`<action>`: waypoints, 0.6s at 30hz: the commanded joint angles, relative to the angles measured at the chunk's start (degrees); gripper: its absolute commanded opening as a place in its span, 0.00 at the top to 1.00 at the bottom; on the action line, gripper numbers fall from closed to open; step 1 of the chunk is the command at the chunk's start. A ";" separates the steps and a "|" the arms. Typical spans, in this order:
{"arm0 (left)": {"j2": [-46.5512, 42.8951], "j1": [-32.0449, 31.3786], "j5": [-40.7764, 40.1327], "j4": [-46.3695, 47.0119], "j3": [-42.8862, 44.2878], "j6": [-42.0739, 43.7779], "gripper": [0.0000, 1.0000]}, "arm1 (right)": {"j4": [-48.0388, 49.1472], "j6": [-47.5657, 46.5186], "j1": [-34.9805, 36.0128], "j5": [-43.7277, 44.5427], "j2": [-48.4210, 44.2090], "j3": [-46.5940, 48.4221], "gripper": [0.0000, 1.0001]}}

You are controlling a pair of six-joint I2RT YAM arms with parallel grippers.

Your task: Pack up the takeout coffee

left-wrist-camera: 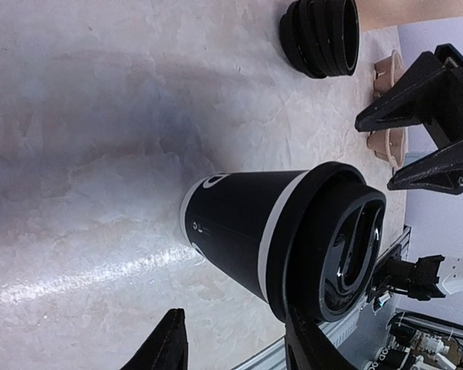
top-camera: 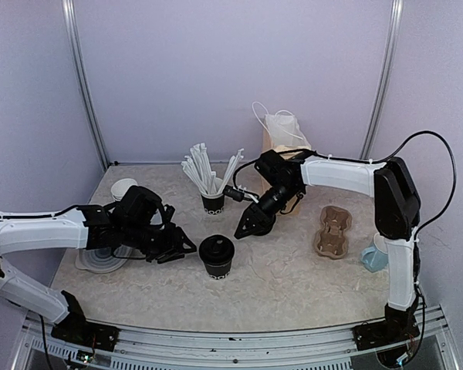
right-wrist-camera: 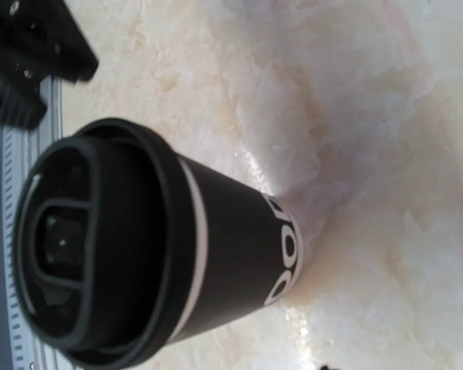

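Note:
The takeout coffee [top-camera: 216, 256], a small black cup with a white patterned band and a black lid, stands upright on the table near the front centre. My left gripper [top-camera: 179, 247] is open just left of it, fingers pointing at it. In the left wrist view the cup [left-wrist-camera: 247, 223] lies just ahead of my open gripper [left-wrist-camera: 239, 351], with one finger [left-wrist-camera: 316, 347] close under the lid. My right gripper [top-camera: 245, 228] hovers just behind and right of the cup, apart from it, and its fingers [left-wrist-camera: 424, 85] stand spread. The right wrist view looks down on the cup [right-wrist-camera: 177, 254].
A black cup holding white wrapped sticks [top-camera: 212, 202] stands behind the coffee. A cardboard cup carrier [top-camera: 332, 231] lies at the right, with a pale blue mug [top-camera: 374, 258] beside it. A brown paper bag [top-camera: 282, 142] stands at the back. Clear lids [top-camera: 100, 262] lie under my left arm.

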 commanded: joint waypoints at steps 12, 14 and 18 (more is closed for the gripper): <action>8.78 -1.03 2.52 2.43 0.03 1.60 0.58 | 0.00 1.48 3.18 -2.64 4.05 -0.01 0.52; 10.49 -0.78 1.31 -0.10 0.03 3.03 0.60 | 0.36 2.18 3.44 -1.12 4.56 -0.94 0.52; 13.50 -0.80 0.34 -3.42 -0.08 4.76 0.63 | 0.84 3.55 4.06 4.47 6.03 -4.00 0.53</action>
